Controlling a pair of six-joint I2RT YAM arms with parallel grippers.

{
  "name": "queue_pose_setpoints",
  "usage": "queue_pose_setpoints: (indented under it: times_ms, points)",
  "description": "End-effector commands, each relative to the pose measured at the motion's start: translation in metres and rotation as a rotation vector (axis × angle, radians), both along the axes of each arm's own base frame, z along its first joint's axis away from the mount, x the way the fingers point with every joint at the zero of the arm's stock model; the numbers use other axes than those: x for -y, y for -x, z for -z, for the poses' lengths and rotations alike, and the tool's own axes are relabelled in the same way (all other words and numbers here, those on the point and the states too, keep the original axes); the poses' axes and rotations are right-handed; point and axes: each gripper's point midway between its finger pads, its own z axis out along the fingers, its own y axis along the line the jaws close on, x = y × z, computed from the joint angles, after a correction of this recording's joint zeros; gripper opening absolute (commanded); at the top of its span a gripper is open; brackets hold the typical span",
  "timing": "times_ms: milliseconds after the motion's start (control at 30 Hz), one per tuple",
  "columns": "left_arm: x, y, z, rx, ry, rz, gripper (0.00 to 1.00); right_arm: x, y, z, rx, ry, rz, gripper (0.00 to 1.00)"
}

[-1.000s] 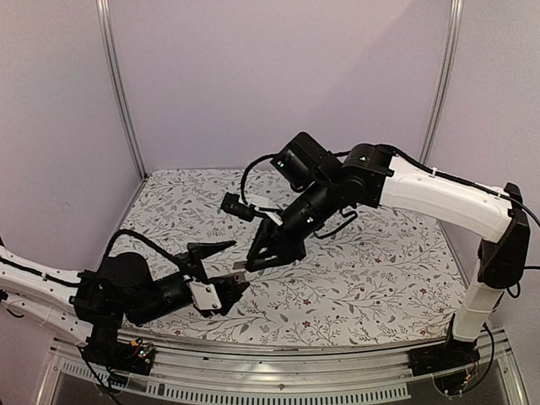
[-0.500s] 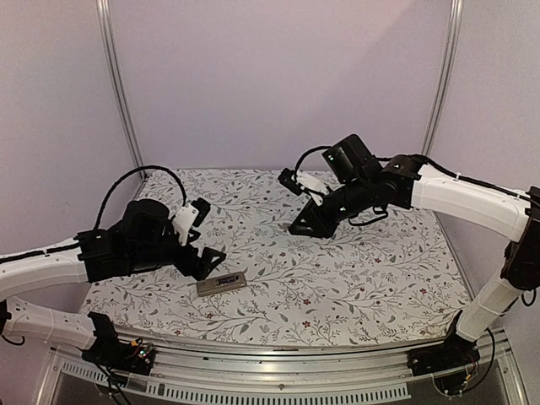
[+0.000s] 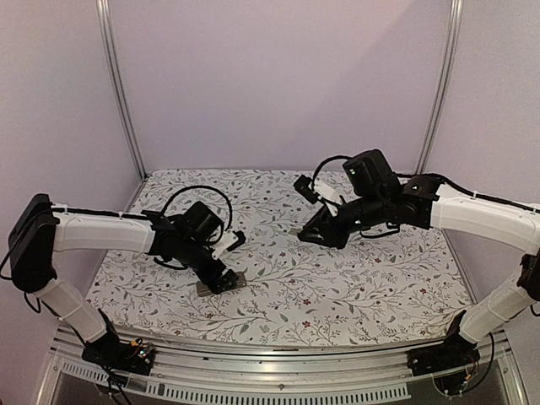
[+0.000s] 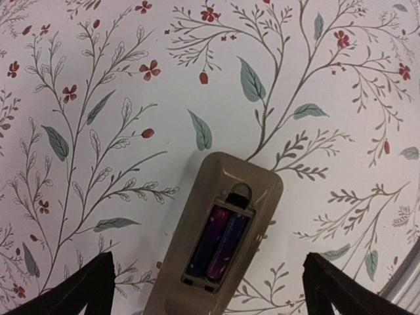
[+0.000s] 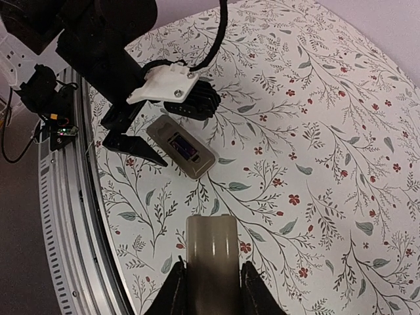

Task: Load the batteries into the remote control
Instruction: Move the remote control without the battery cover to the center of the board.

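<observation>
- One remote control (image 4: pixel 207 180) lies on the floral table (image 3: pixel 380 278), left of the middle and toward the near edge. It lies flat with its grey-tan underside up and its battery bay uncovered.
- Two batteries (image 4: pixel 218 243) sit in that bay. They are dark, purplish-blue cylinders lying side by side and touching.
- One grey-tan cover piece (image 5: pixel 211 236) is off the remote control and well apart from it, held above the table.
- Two arms work here, one gripper each.
- From above, the remote control's long axis runs roughly left to right, with the right end a little farther from the arm bases. In the left wrist view, its rounded end points away from the camera and leans slightly right.
- Both batteries lie lengthwise, parallel to the remote control's long axis.
- The left gripper (image 3: pixel 222 274) hangs directly over the remote control with its jaws spread wide. Its fingers (image 4: pixel 85 292) stand well out on either side of the handset, touch nothing and hold nothing.
- The right gripper (image 5: pixel 211 269) is narrowed onto the cover piece and pinches its near end between both fingers. The rest of the cover piece sticks out ahead of the tips, toward the remote control.
</observation>
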Motion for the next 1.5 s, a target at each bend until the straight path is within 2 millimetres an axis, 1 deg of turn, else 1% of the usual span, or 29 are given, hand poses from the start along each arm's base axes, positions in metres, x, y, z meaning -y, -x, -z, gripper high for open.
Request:
queue_pose_setpoints:
  times_ms: [0,100,333,467,500,567,633,667,733,767,833,1000,1100,1267,1367,1433,1467]
  points:
    - [-0.012,0.009,0.013,-0.068,-0.04,0.098,1.0,-0.002,0.003,-0.012,0.037,-0.054,-0.041,0.03]
    - [-0.024,0.004,0.021,-0.081,-0.115,0.101,1.0,-0.001,0.005,-0.012,0.042,-0.058,-0.062,0.03]
    - [-0.035,0.007,0.036,-0.096,-0.186,0.19,0.99,0.001,0.009,-0.016,0.055,-0.078,-0.086,0.03]
    - [-0.05,0.011,0.048,-0.136,-0.246,0.192,0.96,0.003,0.011,-0.017,0.056,-0.084,-0.093,0.03]
    - [-0.05,0.011,0.05,-0.143,-0.247,0.19,0.95,0.003,0.012,-0.018,0.057,-0.086,-0.095,0.03]
    - [-0.048,0.013,0.05,-0.159,-0.227,0.197,0.87,0.004,0.012,-0.018,0.057,-0.087,-0.095,0.04]
    - [-0.045,0.017,0.052,-0.177,-0.211,0.217,0.77,0.004,0.012,-0.018,0.059,-0.086,-0.096,0.03]
    - [-0.043,0.018,0.053,-0.179,-0.205,0.226,0.74,0.004,0.012,-0.018,0.061,-0.086,-0.095,0.03]
    - [-0.039,0.02,0.053,-0.18,-0.184,0.247,0.64,0.005,0.011,-0.018,0.063,-0.086,-0.094,0.04]
    - [-0.035,0.021,0.053,-0.179,-0.169,0.26,0.59,0.005,0.011,-0.019,0.066,-0.087,-0.091,0.03]
    - [-0.024,0.023,0.052,-0.166,-0.136,0.295,0.53,0.007,0.01,-0.02,0.069,-0.086,-0.086,0.03]
    - [0.015,0.045,0.05,-0.071,-0.11,0.514,0.46,0.012,0.01,-0.018,0.067,-0.082,-0.073,0.03]
    - [0.045,0.05,0.044,-0.008,-0.051,0.607,0.43,0.016,0.01,-0.016,0.062,-0.076,-0.058,0.03]
    - [0.083,0.055,0.044,0.043,-0.021,0.731,0.42,0.026,0.013,-0.012,0.056,-0.063,-0.029,0.04]
    - [0.095,0.06,0.052,0.033,-0.039,0.786,0.44,0.032,0.013,-0.008,0.054,-0.049,-0.006,0.03]
    - [0.098,0.061,0.058,0.021,-0.055,0.795,0.49,0.035,0.014,-0.006,0.049,-0.044,0.002,0.03]
    - [0.098,0.062,0.059,0.014,-0.059,0.798,0.55,0.036,0.015,-0.006,0.048,-0.045,0.005,0.03]
